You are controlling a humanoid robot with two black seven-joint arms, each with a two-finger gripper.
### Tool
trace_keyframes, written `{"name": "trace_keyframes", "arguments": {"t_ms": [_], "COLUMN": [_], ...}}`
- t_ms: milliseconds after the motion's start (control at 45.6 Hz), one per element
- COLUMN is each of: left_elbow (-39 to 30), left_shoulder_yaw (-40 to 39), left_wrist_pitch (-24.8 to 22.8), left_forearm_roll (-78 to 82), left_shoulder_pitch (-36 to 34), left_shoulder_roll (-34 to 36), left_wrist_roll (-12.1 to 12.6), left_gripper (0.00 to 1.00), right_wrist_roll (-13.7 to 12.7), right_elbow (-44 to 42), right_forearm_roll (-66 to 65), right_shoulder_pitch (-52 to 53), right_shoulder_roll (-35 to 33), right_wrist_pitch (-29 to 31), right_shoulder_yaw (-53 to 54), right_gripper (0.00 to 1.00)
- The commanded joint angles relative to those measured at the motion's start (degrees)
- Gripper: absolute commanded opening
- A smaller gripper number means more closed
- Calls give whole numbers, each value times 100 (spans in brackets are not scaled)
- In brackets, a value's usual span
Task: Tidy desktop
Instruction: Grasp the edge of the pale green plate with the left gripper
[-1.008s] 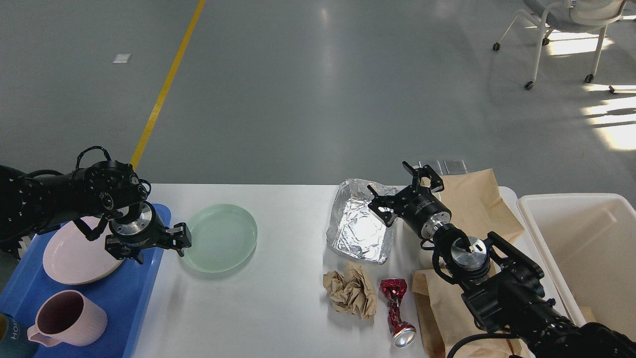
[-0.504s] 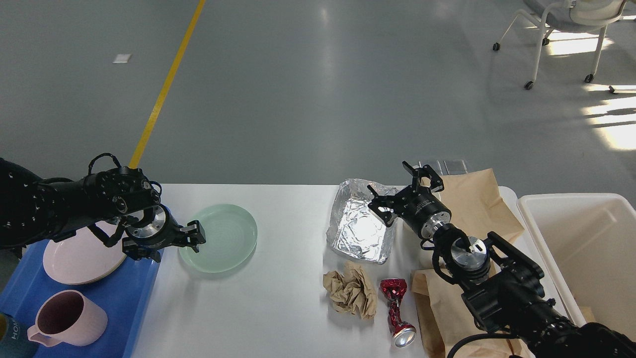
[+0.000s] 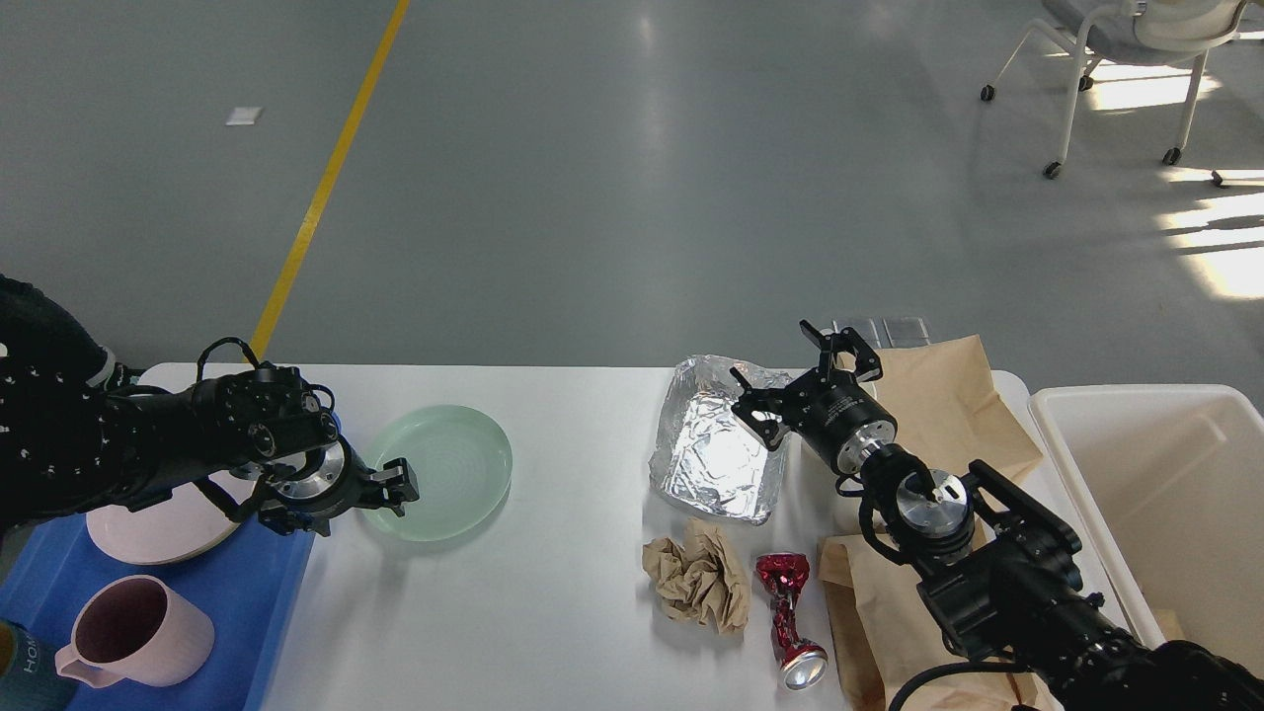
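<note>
The white desktop (image 3: 573, 592) holds a pale green plate (image 3: 449, 469), a crumpled foil tray (image 3: 716, 454), a ball of brown paper (image 3: 698, 576), a crushed red can (image 3: 787, 617) and brown paper bags (image 3: 938, 395). My left gripper (image 3: 395, 486) is low at the green plate's near-left rim, fingers wide apart around the edge. My right gripper (image 3: 795, 370) is open above the foil tray's right edge, holding nothing.
A blue tray (image 3: 237, 592) at the left carries a pink plate (image 3: 148, 523) and a pink mug (image 3: 133, 632). A cream-white bin (image 3: 1165, 484) stands at the right. An office chair (image 3: 1126, 49) stands far back on the grey floor.
My left gripper has moved right and lower, from over the blue tray's edge onto the green plate's rim. The right arm has not moved.
</note>
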Motion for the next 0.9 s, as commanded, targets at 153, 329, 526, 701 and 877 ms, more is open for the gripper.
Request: {"name": "trace_keyframes", "arguments": {"t_ms": [153, 329, 526, 701, 877], "left_elbow": [17, 35, 35, 35, 35], "left_shoulder_yaw": [0, 0, 0, -9, -9], "left_wrist_pitch": [281, 404, 510, 501, 501], "left_forearm_roll": [1, 1, 1, -8, -8], "left_shoulder_pitch": [162, 197, 250, 303, 312], "left_shoulder_roll": [-62, -89, -106, -150, -150], "left_wrist_roll": [0, 0, 0, 0, 0], "left_gripper": [84, 83, 82, 77, 70], "right_wrist_roll": [0, 0, 0, 0, 0], "right_elbow": [0, 0, 0, 0, 0], "right_forearm_roll": [0, 0, 0, 0, 0], "right_shoulder_pitch": [-2, -2, -2, -2, 6], "right_shoulder_roll": [0, 0, 0, 0, 0], "right_wrist_pitch": [0, 0, 0, 0, 0], "right_shoulder_yaw": [0, 0, 0, 0, 0], "right_gripper": [100, 100, 100, 100, 100]}}
